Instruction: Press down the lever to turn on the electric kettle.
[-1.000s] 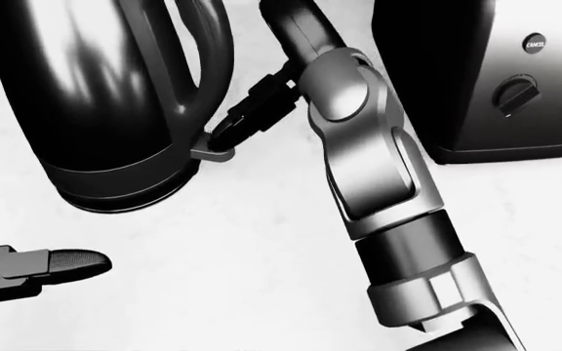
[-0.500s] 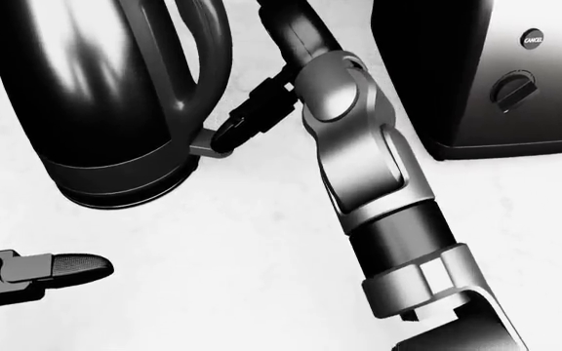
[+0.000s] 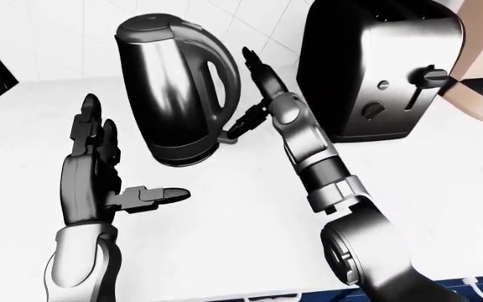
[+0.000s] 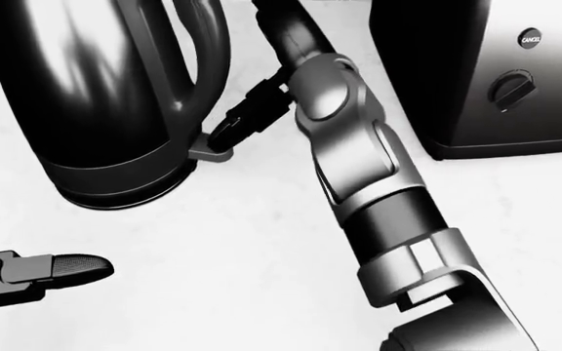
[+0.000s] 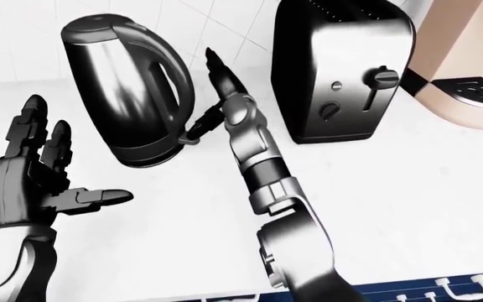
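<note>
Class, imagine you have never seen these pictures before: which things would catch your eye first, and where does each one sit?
First the dark, shiny kettle standing upper left in the left-eye view on the white counter, with the right hand reaching to the small lever at its base. Next the black toaster to the kettle's right. Then the left hand, open with fingers spread, at the lower left, apart from the kettle.
</note>
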`<state>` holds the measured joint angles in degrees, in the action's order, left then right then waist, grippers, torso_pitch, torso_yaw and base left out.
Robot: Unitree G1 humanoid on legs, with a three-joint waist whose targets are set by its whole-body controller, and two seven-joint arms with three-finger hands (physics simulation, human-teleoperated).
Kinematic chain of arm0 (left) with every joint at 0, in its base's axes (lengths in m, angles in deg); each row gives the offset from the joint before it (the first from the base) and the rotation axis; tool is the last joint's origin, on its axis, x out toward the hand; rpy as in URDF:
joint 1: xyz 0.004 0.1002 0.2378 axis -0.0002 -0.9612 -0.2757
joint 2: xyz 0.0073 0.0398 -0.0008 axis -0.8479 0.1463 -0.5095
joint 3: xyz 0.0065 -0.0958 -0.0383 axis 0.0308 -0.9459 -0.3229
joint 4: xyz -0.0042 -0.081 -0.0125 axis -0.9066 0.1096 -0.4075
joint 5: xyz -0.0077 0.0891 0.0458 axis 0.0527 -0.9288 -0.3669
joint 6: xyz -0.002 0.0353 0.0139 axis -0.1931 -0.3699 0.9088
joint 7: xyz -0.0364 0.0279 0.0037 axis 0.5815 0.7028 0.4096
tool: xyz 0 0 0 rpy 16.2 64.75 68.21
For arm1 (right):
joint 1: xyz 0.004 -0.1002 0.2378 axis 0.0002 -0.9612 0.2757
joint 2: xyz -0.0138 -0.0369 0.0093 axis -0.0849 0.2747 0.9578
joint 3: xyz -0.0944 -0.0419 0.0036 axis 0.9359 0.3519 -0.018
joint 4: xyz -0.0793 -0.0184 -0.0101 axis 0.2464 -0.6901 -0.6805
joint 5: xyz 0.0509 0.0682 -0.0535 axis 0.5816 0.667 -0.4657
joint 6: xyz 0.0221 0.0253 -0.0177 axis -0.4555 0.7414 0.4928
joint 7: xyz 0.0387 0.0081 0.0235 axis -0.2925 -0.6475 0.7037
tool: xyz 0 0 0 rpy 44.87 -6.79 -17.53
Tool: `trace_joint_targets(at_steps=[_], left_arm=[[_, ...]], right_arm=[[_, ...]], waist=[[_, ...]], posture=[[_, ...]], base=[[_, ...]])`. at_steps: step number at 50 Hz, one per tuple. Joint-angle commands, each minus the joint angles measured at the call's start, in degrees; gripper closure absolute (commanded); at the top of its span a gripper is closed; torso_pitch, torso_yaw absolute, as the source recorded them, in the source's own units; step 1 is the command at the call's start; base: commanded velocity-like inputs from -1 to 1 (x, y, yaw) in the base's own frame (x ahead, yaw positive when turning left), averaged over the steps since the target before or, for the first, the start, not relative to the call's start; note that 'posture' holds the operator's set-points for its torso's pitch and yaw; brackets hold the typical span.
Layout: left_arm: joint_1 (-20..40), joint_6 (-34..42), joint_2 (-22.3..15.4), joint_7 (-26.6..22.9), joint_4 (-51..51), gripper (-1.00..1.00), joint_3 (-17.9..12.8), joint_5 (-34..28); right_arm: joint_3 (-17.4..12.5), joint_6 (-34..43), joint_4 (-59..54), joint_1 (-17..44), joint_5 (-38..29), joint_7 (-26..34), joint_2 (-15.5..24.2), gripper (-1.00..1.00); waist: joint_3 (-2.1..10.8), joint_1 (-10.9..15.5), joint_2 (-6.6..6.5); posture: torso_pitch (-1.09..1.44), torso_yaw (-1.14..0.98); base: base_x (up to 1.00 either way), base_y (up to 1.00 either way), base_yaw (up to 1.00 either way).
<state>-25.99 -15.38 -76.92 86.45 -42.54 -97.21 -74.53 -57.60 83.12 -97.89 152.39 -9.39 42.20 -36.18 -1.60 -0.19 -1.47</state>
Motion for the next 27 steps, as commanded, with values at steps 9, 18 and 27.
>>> trace_joint_targets(at_steps=[9, 18, 27], left_arm=[[0.93, -1.93, -0.5, 0.15, 1.76, -1.0, -0.34, 0.13], [0.95, -1.67, -0.48, 0.16, 2.03, -1.0, -0.41, 0.23], [0.86, -1.68, -0.55, 0.05, 2.26, -1.0, -0.16, -0.21]], right_arm=[[0.5, -3.91, -1.55, 1.73, -2.65, -1.4, 0.18, -1.0], [0.77, -4.18, -1.88, 0.15, -4.76, -0.86, -0.42, -1.0], [0.81, -4.5, -2.35, -0.46, -5.53, -0.48, -0.73, -1.0]], waist=[[1.43, 0.07, -0.26], [1.64, 0.1, -0.31], [1.82, 0.07, -0.38]], posture=[[0.0, 0.0], [0.0, 0.0], [0.0, 0.0]], base=[[0.0, 0.0, 0.0], [0.0, 0.0, 0.0], [0.0, 0.0, 0.0]])
